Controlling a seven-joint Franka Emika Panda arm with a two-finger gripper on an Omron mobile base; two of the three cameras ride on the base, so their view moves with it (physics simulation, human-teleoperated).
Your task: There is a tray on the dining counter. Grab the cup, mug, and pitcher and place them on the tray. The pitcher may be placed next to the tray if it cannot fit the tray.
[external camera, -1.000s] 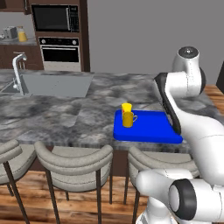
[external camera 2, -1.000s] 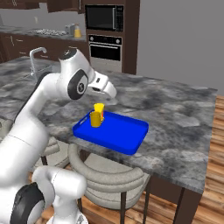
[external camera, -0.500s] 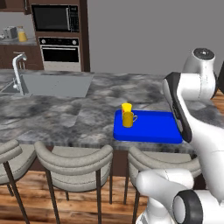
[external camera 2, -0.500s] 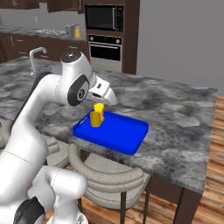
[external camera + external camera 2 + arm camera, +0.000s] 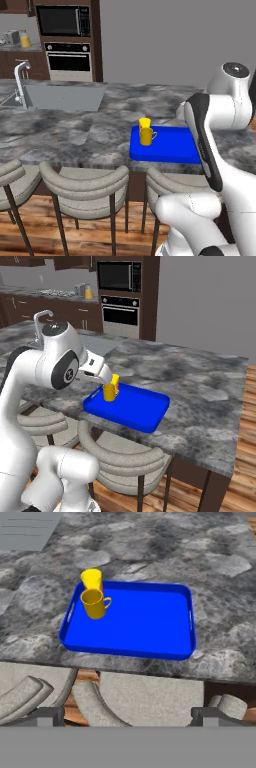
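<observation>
The blue tray [image 5: 145, 624] lies on the dining counter [image 5: 220, 567] near its front edge. In the tray's left end the handled yellow mug [image 5: 94, 603] stands upright, with the yellow cup [image 5: 91, 578] right behind it, touching or nearly so. My gripper [image 5: 129, 714] is open and empty, pulled back over the stools and looking down at the tray. From the right base view, the hand's white body [image 5: 96, 367] hangs just left of the mug [image 5: 109, 392] and cup [image 5: 115, 381]. An orange-yellow pitcher [image 5: 25, 41] stands far off on the back kitchen counter.
A sink [image 5: 62, 96] with a curved faucet [image 5: 20, 82] is set into the counter's left part. Grey padded stools [image 5: 85, 185] line the counter's front. A built-in oven [image 5: 67, 62] and microwave stand at the back wall. My own arm [image 5: 210, 130] covers the tray's right end.
The arm has drawn back from the tray toward the counter's front edge. Mug, cup and tray have stayed put; the gripper stays open.
</observation>
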